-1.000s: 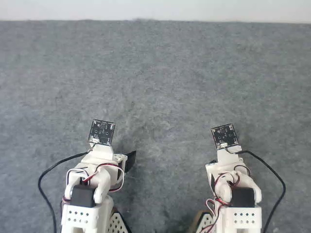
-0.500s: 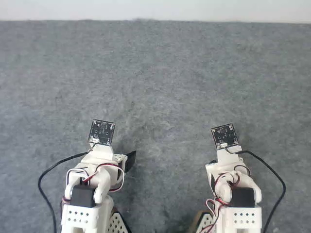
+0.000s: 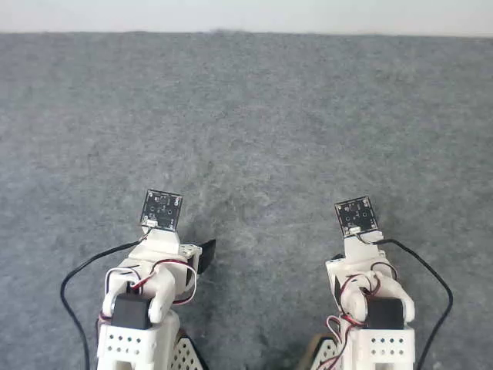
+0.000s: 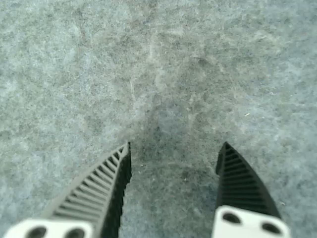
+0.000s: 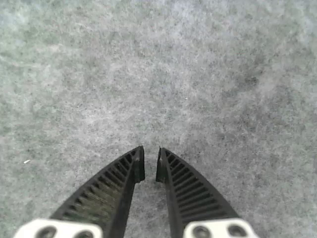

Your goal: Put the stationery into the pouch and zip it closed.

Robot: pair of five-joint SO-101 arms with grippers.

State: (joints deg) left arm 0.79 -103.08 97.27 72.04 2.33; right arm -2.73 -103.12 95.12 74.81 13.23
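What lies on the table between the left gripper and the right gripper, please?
Bare grey felt of the table lies between the left gripper, which is open, and the right gripper, which is shut, as the high view shows.

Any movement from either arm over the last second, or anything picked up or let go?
Nothing visibly changed. The left pincer stays open and the right pincer stays nearly shut. Both are empty over the grey mat.
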